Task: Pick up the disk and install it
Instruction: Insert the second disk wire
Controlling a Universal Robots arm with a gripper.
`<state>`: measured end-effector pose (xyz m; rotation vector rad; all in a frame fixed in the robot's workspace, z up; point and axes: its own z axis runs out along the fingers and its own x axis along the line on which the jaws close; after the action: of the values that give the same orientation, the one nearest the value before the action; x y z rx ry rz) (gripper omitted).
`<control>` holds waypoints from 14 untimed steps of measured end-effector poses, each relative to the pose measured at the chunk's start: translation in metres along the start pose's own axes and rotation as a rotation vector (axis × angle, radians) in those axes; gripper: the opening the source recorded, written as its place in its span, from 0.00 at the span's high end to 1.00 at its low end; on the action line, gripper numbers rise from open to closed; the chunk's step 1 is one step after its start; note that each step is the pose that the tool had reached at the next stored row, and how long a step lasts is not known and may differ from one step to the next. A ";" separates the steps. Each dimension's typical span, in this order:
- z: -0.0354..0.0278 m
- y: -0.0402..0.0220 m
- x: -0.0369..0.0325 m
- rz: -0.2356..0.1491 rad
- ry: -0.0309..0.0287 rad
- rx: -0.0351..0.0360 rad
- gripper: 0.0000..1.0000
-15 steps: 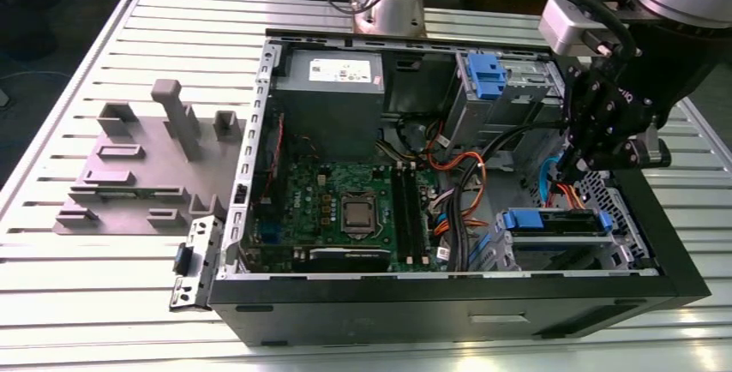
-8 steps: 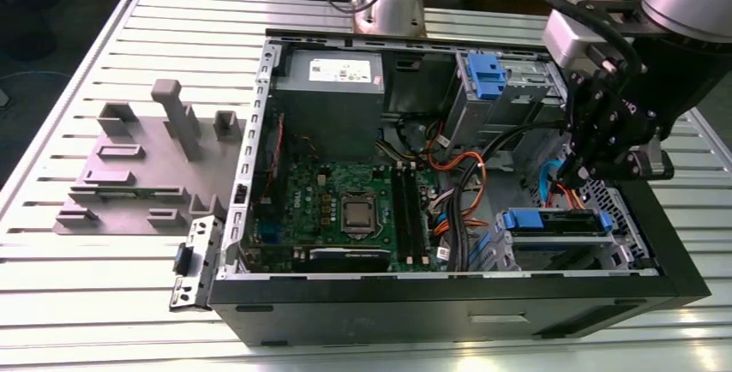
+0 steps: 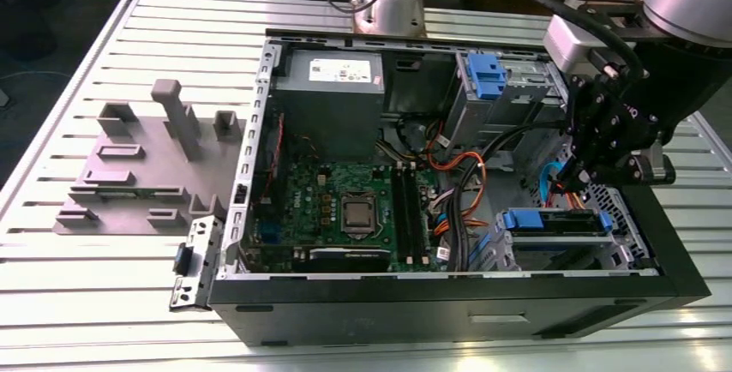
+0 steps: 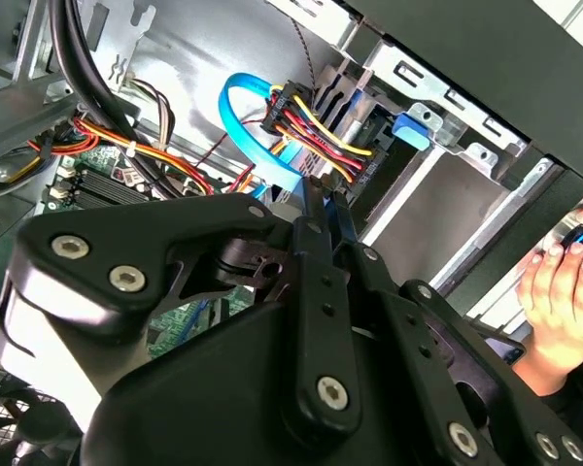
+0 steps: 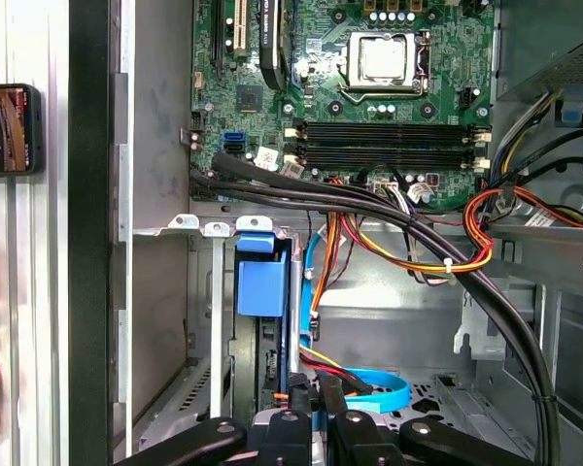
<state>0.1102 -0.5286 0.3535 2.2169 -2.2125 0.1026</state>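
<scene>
Slatted metal table (image 3: 69, 286) carries an open computer case (image 3: 458, 299) and, beside it on the exterior view's left, a grey fixture (image 3: 137, 175). Inside the case, the disk (image 3: 557, 222) sits in the drive cage at the corner nearest the gripper (image 3: 612, 166), its blue bracket showing. The gripper hangs just above that corner, next to the blue cable (image 4: 248, 126); its fingers (image 4: 321, 218) are nearly together, gripping something thin. A hand (image 4: 564, 296) rests just outside the case wall.

A white slatted bench (image 3: 92, 303) carries an open black computer case (image 3: 458, 303) at centre-right and a grey fixture block (image 3: 143, 175) at left.
</scene>
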 end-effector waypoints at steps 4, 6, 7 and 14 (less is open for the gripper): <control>0.0001 0.0000 0.0000 0.000 -0.0001 0.0000 0.84; 0.0003 0.0013 0.0000 0.000 -0.0007 0.0000 0.84; 0.0003 0.0023 0.0000 0.000 -0.0011 0.0000 0.84; 0.0031 0.0068 0.0106 0.001 -0.0132 0.0000 0.84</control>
<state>0.1035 -0.5393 0.3506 2.2234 -2.2198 0.0882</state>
